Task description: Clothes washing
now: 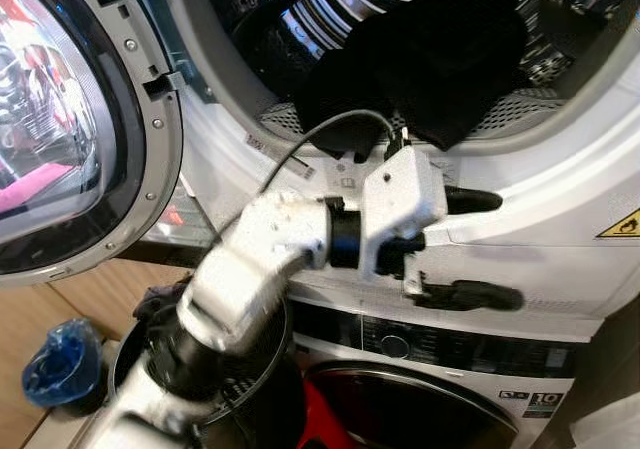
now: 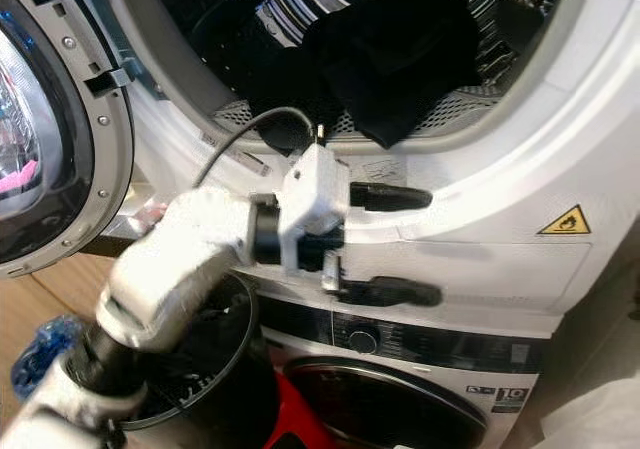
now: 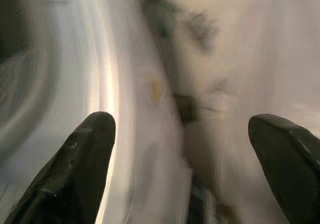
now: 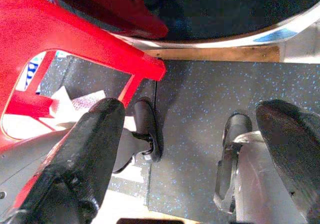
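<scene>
while my left arm reaches up across the front of the stacked machines, my left gripper sits just below the upper drum's opening, its two black fingers spread wide apart with nothing between them. both fingers point toward my right, lying level along the white front panel of the upper machine, one above the other. in the left wrist view the fingertips frame a blurred white surface, so i cannot tell whether they touch the panel.

the dark clothing lies heaped inside the upper drum, at the front of the opening. one fold hangs down over the perforated lip, its long axis running from the drum's depth out toward me, the drooping end pointing down at my wrist housing.

the round door stands swung open on my left. a black basket stands on the floor below my forearm, beside the lower machine.

my right gripper hangs low over the speckled dark floor mat, fingers parted and empty, next to a red plastic frame.
</scene>
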